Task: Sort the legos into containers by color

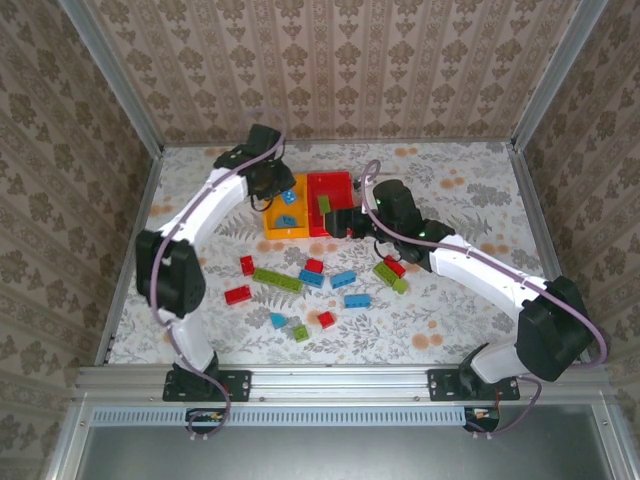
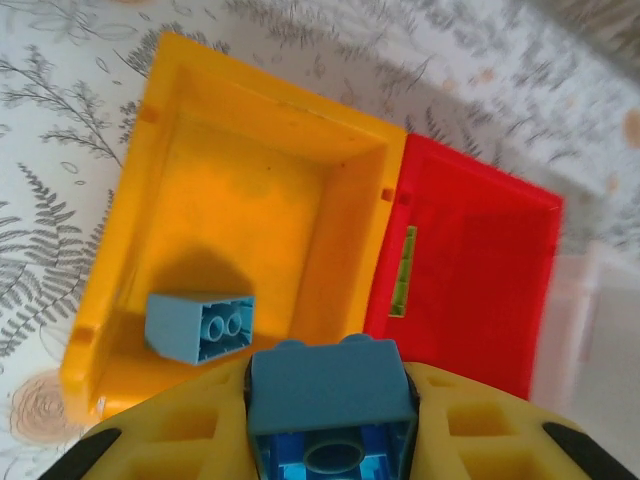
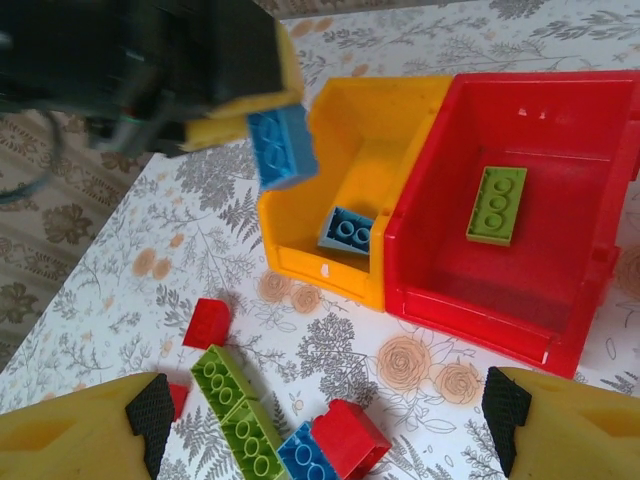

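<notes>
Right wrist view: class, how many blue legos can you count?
3 blue legos. One in the left gripper above the orange-yellow bin, one lying inside that bin, one at the bottom edge, beside a red lego. More may lie outside the frame.

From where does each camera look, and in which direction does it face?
Top: above and behind both arms, facing down on the table.
Left wrist: over the yellow bin, facing down; left pincer holds a blue brick.
Right wrist: well above the table, facing the yellow bin; right pincer open.
Shared: both wrist views show the red bin and its green brick.
</notes>
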Robot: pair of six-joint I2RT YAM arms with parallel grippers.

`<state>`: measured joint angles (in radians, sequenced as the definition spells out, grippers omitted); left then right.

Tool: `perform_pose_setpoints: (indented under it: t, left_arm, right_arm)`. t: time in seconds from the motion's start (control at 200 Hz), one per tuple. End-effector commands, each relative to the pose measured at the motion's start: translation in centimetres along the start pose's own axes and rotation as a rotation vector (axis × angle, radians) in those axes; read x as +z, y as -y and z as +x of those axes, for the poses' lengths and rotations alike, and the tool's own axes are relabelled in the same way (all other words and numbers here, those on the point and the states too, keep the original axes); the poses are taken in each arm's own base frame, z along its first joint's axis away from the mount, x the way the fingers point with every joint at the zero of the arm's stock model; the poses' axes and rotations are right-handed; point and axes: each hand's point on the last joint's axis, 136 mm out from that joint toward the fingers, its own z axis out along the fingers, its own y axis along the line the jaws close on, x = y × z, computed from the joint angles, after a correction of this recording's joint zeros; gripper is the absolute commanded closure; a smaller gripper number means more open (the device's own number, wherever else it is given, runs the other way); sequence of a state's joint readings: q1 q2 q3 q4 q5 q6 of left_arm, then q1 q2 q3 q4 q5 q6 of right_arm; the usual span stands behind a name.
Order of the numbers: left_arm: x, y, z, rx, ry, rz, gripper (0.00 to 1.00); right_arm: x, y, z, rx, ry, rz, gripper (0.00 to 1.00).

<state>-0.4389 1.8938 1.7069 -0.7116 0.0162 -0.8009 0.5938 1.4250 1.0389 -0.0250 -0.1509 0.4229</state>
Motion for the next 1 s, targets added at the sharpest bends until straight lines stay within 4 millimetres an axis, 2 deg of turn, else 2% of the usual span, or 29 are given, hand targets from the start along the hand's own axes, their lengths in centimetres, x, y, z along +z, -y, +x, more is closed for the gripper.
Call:
perform_pose_setpoints:
  t: [0.0,0.18,0.32,0.47,0.635,0.7,0.785,0.88,0.945,0.96,0.995]
  left_arm:
    - [2.2,-1.1,1.1,0.123,-0.078,-0.1,0.84]
    - [5.0,-1.7,2.0,0.135,-0.127,-0.125,0.84]
    - [6.2,-2.4,2.8,0.134,-0.156,-0.144,0.84]
    - [7.1,-2.8,3.6,0.134,-0.178,-0.146,0.83]
    - [7.9,-3.0,4.3,0.139,-0.215,-0.141,0.78]
    - [7.8,-3.0,4.4,0.141,-0.221,-0.143,0.72]
    - [7.3,-3.0,4.4,0.145,-0.221,-0.14,0.58]
    - [6.2,-2.7,4.1,0.152,-0.208,-0.129,0.49]
    - [5.2,-2.3,3.7,0.151,-0.188,-0.115,0.45]
    - [5.0,-2.2,3.7,0.151,-0.186,-0.111,0.45]
    - [4.5,-1.9,3.5,0.15,-0.177,-0.101,0.43]
  right_arm:
    - [-0.9,-0.3,-1.9,0.003,0.061,0.001,0.16]
    - [-0.6,-1.3,-2.2,-0.007,0.045,-0.041,0.16]
    - [0.0,-4.6,-2.0,-0.141,0.035,-0.096,0.15]
    - [1.5,-7.6,-1.1,-0.285,-0.001,-0.088,0.15]
    - [2.2,-8.6,-0.8,-0.386,0.003,-0.031,0.15]
    - [1.9,-7.9,-0.9,-0.4,0.013,0.011,0.14]
    - [0.9,-5.6,-1.2,-0.382,0.027,0.095,0.14]
    - [-0.7,-2.1,-1.0,-0.313,0.026,0.163,0.14]
    - [-1.4,0.5,0.2,-0.272,-0.01,0.208,0.14]
    - [-2.3,0.7,-0.1,-0.263,0.004,0.21,0.14]
    - [-3.0,2.2,0.6,-0.238,-0.016,0.236,0.14]
